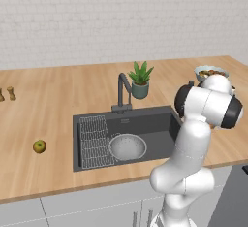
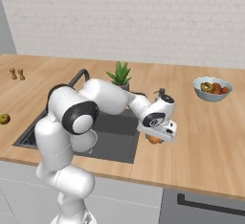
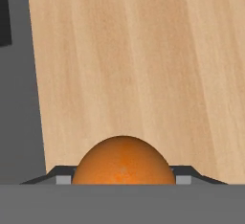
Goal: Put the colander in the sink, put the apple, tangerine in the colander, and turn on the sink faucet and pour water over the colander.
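Hand view: tangerine [image 3: 123,163] at bottom centre, clamped in gripper [image 3: 123,180] for carrying to colander [image 1: 127,147] in sink [image 1: 162,124].

The round pale colander [image 1: 127,147] sits in the dark sink [image 1: 160,124], next to the wire rack. The yellow-green apple [image 1: 39,146] lies on the wood surface at the left. The orange tangerine [image 3: 123,163] sits at the bottom middle. The dark faucet [image 1: 122,93] stands behind the sink.

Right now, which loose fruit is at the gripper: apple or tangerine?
The tangerine, plain orange, sits between the gripper fingers right of the sink. The yellow-green apple lies far off on the counter, left of the sink.
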